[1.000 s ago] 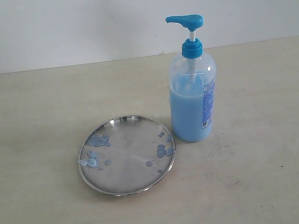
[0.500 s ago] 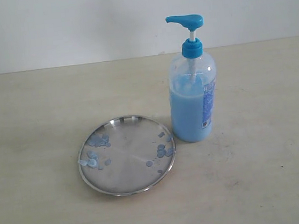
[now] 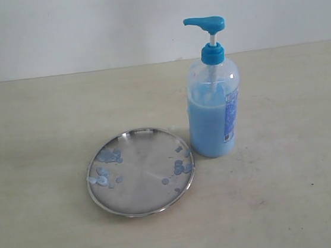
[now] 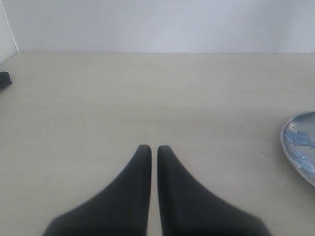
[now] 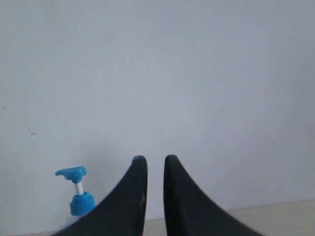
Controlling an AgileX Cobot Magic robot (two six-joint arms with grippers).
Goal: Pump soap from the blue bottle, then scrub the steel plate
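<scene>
— Where is the blue bottle (image 3: 215, 109) to be found?
— It is stood upright on the beige table (image 3: 34, 127), just beside the right rim of the steel plate (image 3: 140, 163). Whether the two touch cannot be told.
— What is held in them?
— The bottle is filled past its middle with light blue soap (image 3: 209, 128), and the pump head (image 3: 205, 22) is raised. The plate is speckled with soap droplets (image 3: 105, 174), clustered at its left and right sides.
— And the claws?
— The left gripper (image 4: 154, 150) is drawn nearly together over bare table, and nothing is held. The right gripper (image 5: 155, 160) is parted by a narrow gap, is empty, and is pointed at the wall (image 5: 197, 73).
— What is changed from a second ago?
— A dark shape once seen at the exterior view's lower right corner is gone. Bottle and plate are unmoved.
</scene>
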